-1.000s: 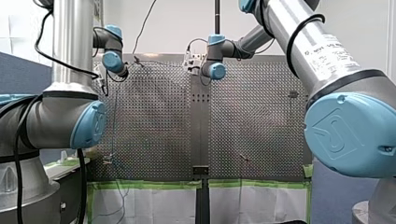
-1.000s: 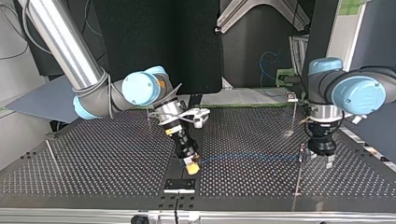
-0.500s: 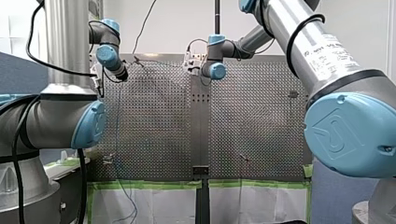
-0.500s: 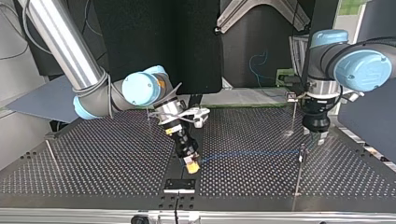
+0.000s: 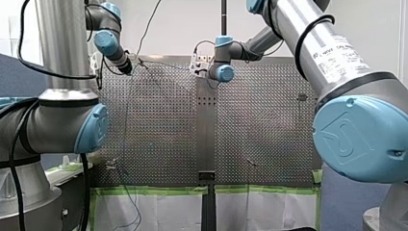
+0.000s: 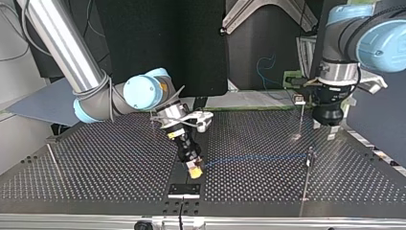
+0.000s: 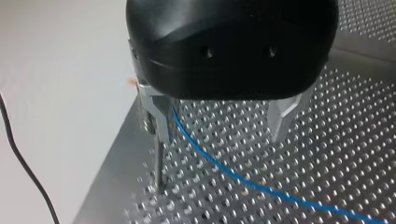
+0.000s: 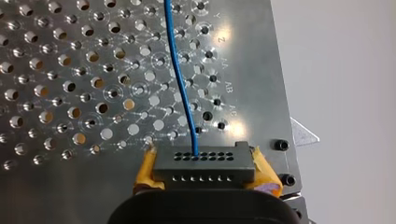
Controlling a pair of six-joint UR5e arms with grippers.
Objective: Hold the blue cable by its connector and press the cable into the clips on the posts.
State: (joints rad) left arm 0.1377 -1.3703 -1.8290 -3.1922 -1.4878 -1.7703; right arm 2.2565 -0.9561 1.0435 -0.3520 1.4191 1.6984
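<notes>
Blue cable (image 5: 125,120) runs far to near down the left side of the perforated table (image 5: 260,120) in the front view. Top view: my right gripper (image 6: 195,171) sits by the table's edge, and the cable crosses open holes to a post (image 6: 310,158). Left wrist view: my left gripper (image 7: 222,135) gapes wide, holding nothing, near the table's edge. Right wrist view: yellow pads (image 8: 144,170) clamp the black connector (image 8: 204,163), and the letters Y, Z, AA, AB, AC line the edge.

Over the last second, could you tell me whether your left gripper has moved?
Yes. In the top view my left gripper has risen: a second ago it hung low beside the thin post, and it now sits above the post's top and further back.
</notes>
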